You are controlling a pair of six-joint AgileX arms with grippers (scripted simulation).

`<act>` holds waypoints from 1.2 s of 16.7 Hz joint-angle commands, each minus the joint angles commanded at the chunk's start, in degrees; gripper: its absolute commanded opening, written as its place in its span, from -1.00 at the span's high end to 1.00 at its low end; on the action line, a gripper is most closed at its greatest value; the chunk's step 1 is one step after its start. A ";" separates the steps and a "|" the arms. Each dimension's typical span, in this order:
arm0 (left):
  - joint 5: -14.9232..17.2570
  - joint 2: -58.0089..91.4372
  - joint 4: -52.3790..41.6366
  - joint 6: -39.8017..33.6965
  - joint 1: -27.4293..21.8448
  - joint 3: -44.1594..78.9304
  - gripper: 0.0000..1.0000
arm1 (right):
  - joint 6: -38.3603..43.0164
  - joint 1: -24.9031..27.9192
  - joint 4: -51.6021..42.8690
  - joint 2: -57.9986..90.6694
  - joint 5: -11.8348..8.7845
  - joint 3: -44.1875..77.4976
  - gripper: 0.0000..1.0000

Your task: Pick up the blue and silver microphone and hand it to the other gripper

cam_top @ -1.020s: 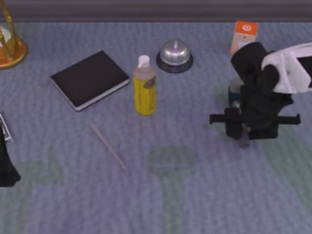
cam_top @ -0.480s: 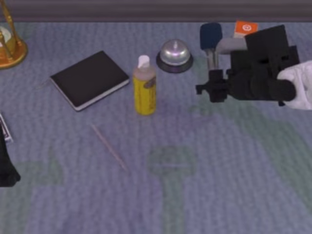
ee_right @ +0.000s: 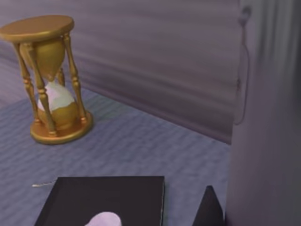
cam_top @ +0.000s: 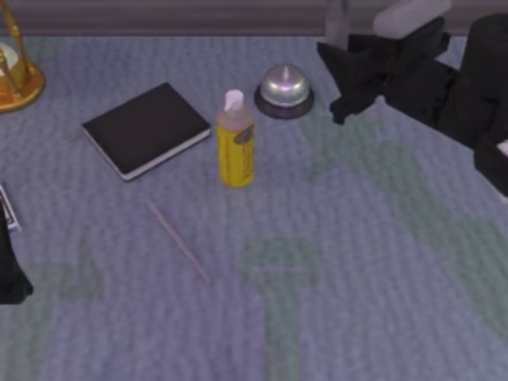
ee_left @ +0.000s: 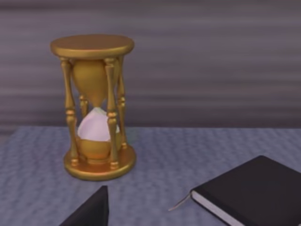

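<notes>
1. Blue-grey woven cloth covered the surface (cam_top: pixel 357 278), with a dark wall behind it.
2. At the far right, the right claw (cam_top: pixel 339 75) hung raised, apparently clamped on the blue and silver microphone (cam_top: pixel 336 20).
3. Only the microphone's slim silver-grey handle showed. From above, its long axis ran away toward the far edge, and the blue head was out of sight.
4. Just left of the claw sat a silver dome bell (cam_top: pixel 284 86), then a yellow bottle (cam_top: pixel 236 151).
5. The left claw (cam_top: pixel 9 274) sat parked at the left edge, well apart. The handover likely needs both arms to meet mid-surface.
</notes>
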 joint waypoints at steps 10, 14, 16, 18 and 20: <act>0.00 0.00 0.00 0.00 0.00 0.00 -1.00 | -2.11 0.85 5.91 -3.20 -1.12 -2.22 1.00; 0.00 0.00 0.00 0.00 0.00 0.00 -1.00 | -1.98 7.88 6.97 -6.19 6.11 -5.61 1.00; 0.00 0.00 0.00 0.00 0.00 0.00 -1.00 | -1.94 12.21 7.62 -7.78 9.52 -7.38 1.00; 0.00 0.00 0.00 0.00 0.00 0.00 -1.00 | -1.93 14.28 7.95 -8.86 11.47 -8.43 1.00; 0.00 0.00 0.00 0.00 0.00 0.00 -1.00 | -1.94 14.43 7.97 -8.96 11.62 -8.52 1.00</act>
